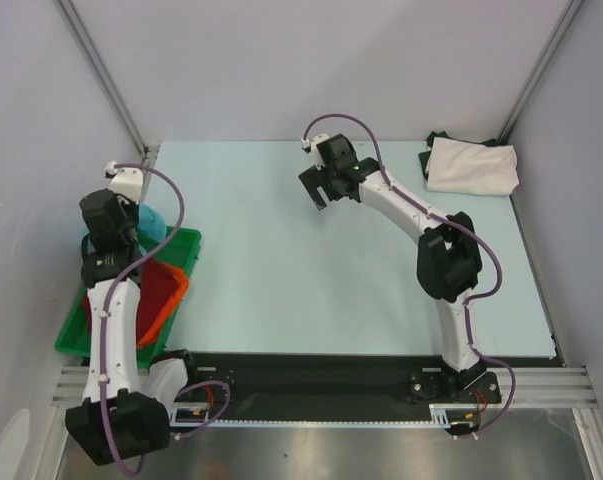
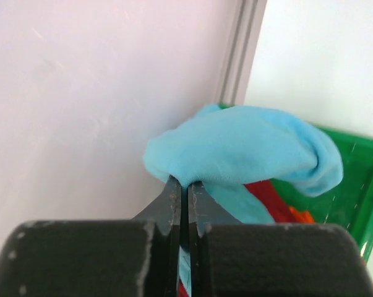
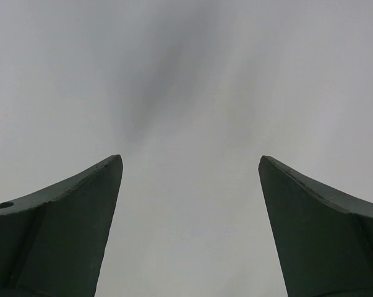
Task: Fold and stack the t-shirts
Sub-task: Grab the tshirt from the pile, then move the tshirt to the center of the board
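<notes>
My left gripper (image 2: 186,182) is shut on a bunched fold of the turquoise t-shirt (image 2: 248,148) and holds it above the green bin (image 2: 359,179). The shirt also shows in the top view (image 1: 153,224), beside my left gripper (image 1: 131,232). A dark red shirt (image 1: 159,285) and an orange shirt (image 1: 171,300) lie in the bin (image 1: 186,245); both show under the turquoise cloth in the left wrist view, red (image 2: 270,195) and orange (image 2: 300,215). A folded cream-white shirt (image 1: 471,165) lies at the table's far right on something dark. My right gripper (image 1: 321,188) is open and empty over the table's far middle; its wrist view shows my gripper (image 3: 189,162) against plain grey.
The pale blue table (image 1: 311,270) is walled on three sides. The bin sits on the table at its left edge beside the left arm. A metal corner post (image 2: 235,55) stands behind the bin.
</notes>
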Motion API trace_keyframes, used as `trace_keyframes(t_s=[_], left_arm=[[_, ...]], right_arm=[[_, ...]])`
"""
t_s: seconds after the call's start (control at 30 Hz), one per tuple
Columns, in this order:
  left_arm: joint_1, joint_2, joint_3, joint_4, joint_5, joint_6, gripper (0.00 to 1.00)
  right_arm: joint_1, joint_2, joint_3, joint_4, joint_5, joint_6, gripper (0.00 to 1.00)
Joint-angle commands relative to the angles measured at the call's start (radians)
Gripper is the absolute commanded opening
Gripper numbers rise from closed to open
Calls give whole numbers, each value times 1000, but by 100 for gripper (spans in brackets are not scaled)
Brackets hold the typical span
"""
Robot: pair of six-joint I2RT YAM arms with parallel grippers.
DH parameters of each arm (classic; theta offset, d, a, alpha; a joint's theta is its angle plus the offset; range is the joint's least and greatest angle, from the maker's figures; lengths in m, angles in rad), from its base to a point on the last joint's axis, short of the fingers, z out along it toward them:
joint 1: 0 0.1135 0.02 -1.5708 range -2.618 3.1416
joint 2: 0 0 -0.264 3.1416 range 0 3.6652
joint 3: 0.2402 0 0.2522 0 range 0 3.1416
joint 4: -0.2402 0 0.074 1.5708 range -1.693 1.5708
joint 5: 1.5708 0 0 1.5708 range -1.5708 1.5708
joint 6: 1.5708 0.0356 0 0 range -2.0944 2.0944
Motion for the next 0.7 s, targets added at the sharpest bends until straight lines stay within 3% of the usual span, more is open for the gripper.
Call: trace_keyframes(t_s=[0.0,0.17,0.33,0.5,0.67], left_arm=[[-33,-62,113,14,53,28,0],[-84,-64,245,-38,102,4,0],[-170,-24,397,-176,399,15,0],[-335,69,540,-222,487,-13,0],[-499,137,599,-229,509,-7,0]], right_arm=[[12,-32,-10,12,-12,-24,98],[15,-48,-31,18,-21,-25,98],[-29,-105,-37,21,-27,8,99],[-124,-176,-10,2,-28,39,92],[-215,-297,-106,21,1,-11,92]])
